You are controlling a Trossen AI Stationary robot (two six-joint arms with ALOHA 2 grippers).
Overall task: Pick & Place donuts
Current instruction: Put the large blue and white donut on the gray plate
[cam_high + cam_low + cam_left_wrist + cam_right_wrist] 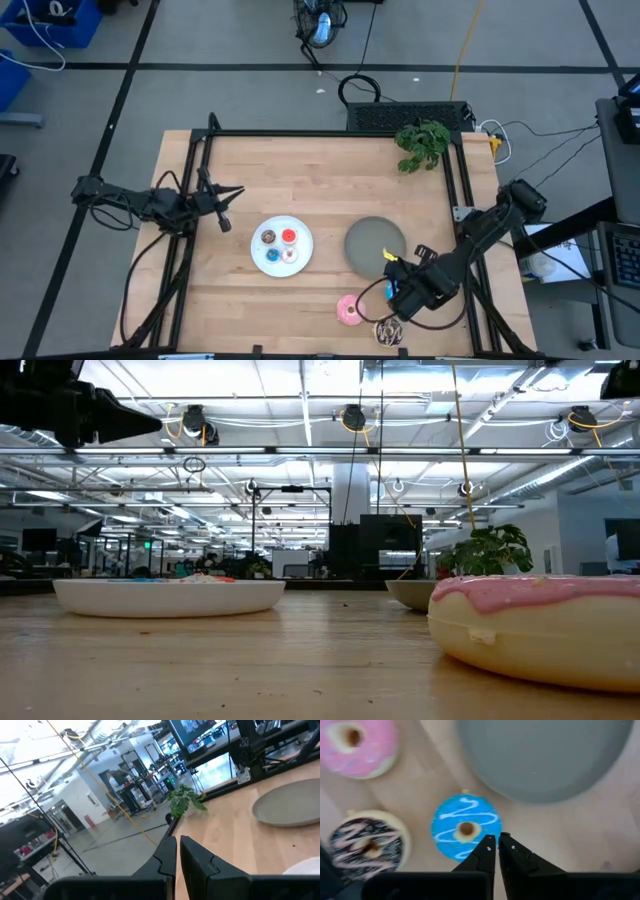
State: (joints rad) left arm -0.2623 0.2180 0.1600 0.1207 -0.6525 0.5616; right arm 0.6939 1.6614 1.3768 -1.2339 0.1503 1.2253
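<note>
Three larger donuts lie flat on the table at the near right: a blue one with white icing lines (465, 827), a pink one (357, 745) and a chocolate one (367, 845). My right gripper (496, 845) hangs above the blue donut's edge, pointing down, shut and holding nothing. Four tiny donuts, among them a red one (289, 237) and a blue one (272, 254), lie on the white plate (300, 232). My left gripper (232, 193) waits level at the table's left side, shut (177, 845) and holding nothing.
A grey plate (375, 243) sits just past the blue donut, between it and the table's middle. A small green plant (422, 143) stands at the far right corner. A black frame (330, 133) runs along the far, left and right edges.
</note>
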